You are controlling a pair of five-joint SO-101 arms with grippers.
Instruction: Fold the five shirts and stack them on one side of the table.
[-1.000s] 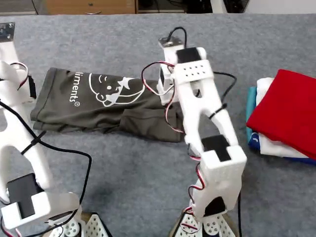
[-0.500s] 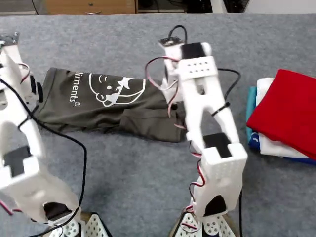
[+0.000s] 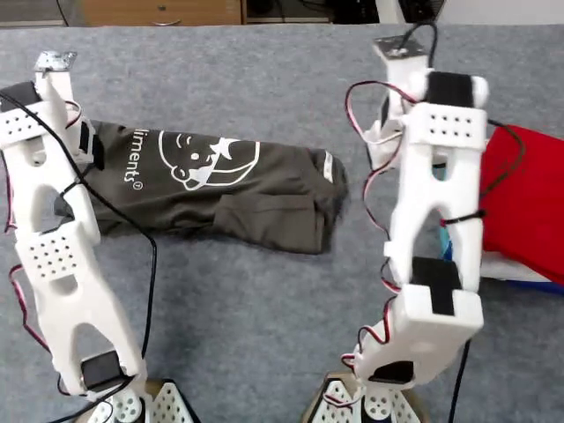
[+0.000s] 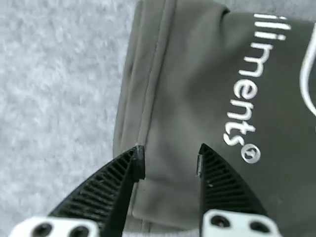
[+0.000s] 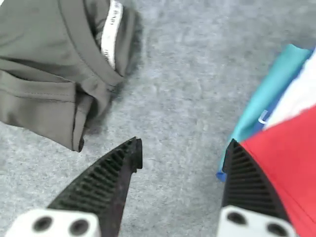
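Note:
A dark olive shirt (image 3: 211, 189) with a white print lies folded lengthwise on the grey table, left of centre. My left gripper (image 4: 169, 160) hovers open just above the shirt's (image 4: 212, 98) left edge, one fingertip over the hem fold and the other over the cloth. My right gripper (image 5: 182, 148) stands wide open over bare table, between the shirt's collar end (image 5: 59, 64) and the stack. That stack (image 3: 515, 211) of folded shirts sits at the right edge, with a red shirt (image 5: 291, 148) on top and white and teal (image 5: 266, 111) ones beneath.
The left arm (image 3: 53, 247) runs along the table's left side and the right arm (image 3: 432, 238) stands between the shirt and the stack. Open grey tabletop (image 3: 247, 326) lies in front of the shirt and behind it (image 3: 220, 79).
The right arm swung right, away from the shirt's collar end, toward the stack. The left arm moved right and down to the shirt's left edge. The collar end now lies uncovered.

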